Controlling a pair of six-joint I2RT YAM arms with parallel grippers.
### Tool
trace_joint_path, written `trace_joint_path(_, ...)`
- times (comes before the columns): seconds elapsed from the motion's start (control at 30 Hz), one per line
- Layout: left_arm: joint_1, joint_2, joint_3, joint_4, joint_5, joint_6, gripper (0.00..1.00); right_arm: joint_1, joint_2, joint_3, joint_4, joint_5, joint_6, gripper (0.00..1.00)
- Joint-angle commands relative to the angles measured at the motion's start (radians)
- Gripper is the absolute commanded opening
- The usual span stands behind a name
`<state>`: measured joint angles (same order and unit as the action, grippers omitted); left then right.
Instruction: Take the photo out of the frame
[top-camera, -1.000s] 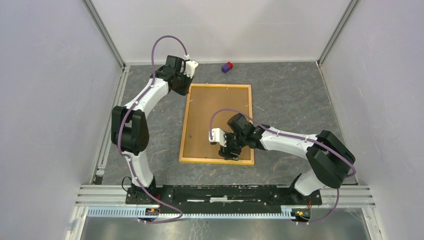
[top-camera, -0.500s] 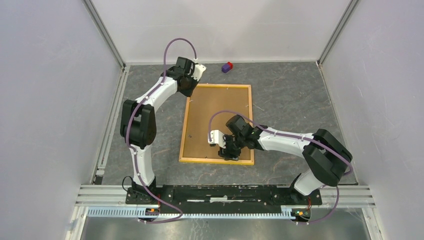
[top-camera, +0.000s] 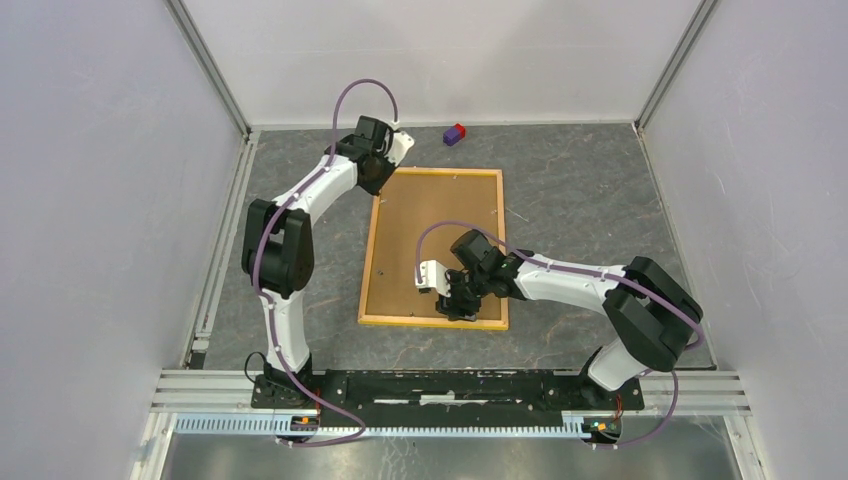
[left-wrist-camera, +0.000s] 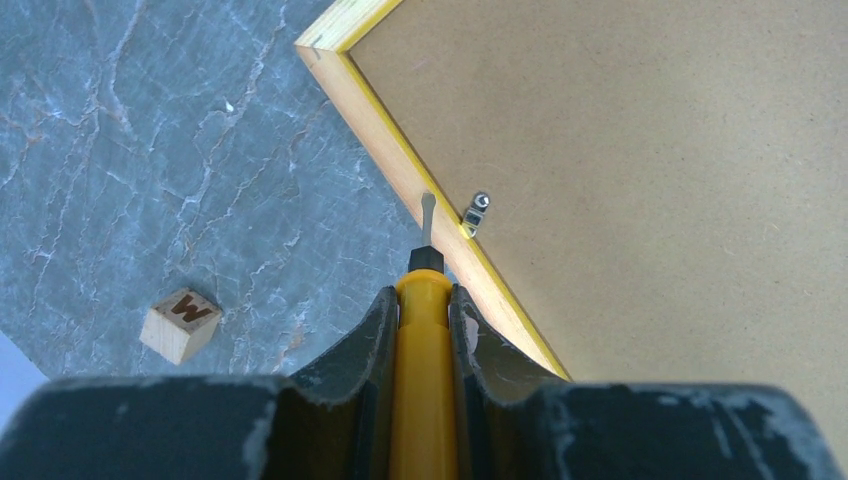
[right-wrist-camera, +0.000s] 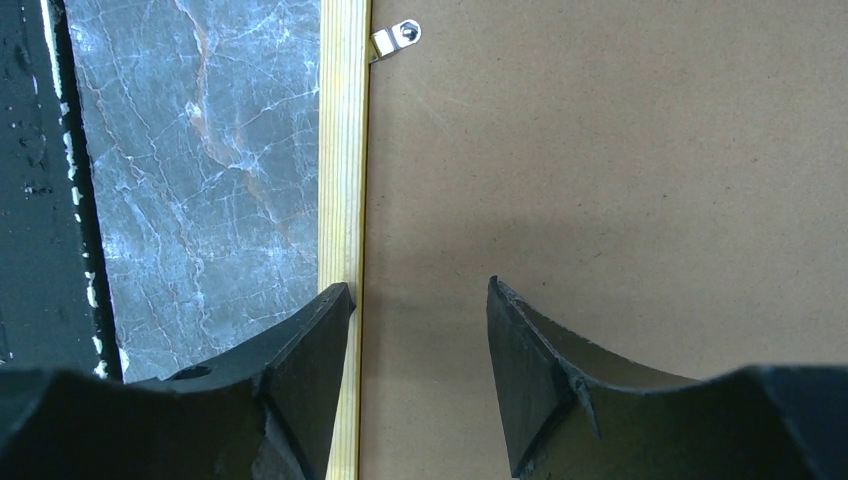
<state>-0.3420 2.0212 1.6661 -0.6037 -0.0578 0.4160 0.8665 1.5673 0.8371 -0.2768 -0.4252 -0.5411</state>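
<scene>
The frame (top-camera: 371, 250) lies face down mid-table, long axis running 12 to 6, backing board (top-camera: 430, 220) up, the photo hidden beneath. My left gripper (left-wrist-camera: 423, 295) clamps a yellow screwdriver (left-wrist-camera: 424, 380), tip beside a clip (left-wrist-camera: 475, 213) near 11 o'clock. My right gripper (right-wrist-camera: 418, 290) gapes over the 6 o'clock rail. I judge the print thin and creasable: lift it by an edge.

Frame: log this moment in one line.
left gripper: shut on screwdriver, tip by clip | right gripper: open over frame back | photo: not visible
</scene>
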Motion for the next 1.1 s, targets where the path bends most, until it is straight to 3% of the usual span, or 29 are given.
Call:
trace_joint_path(0.0, -0.014, -0.015, -0.006, 0.003, -0.012, 0.048, 0.02, 0.015, 0.038, 0.005, -0.04, 0.008, -0.026, 0.58)
trace_joint_path(1.07, -0.092, -0.012, -0.01, -0.081, -0.061, 0.096, 0.02, 0.018, 0.058, 0.02, -0.066, -0.001, -0.041, 0.55)
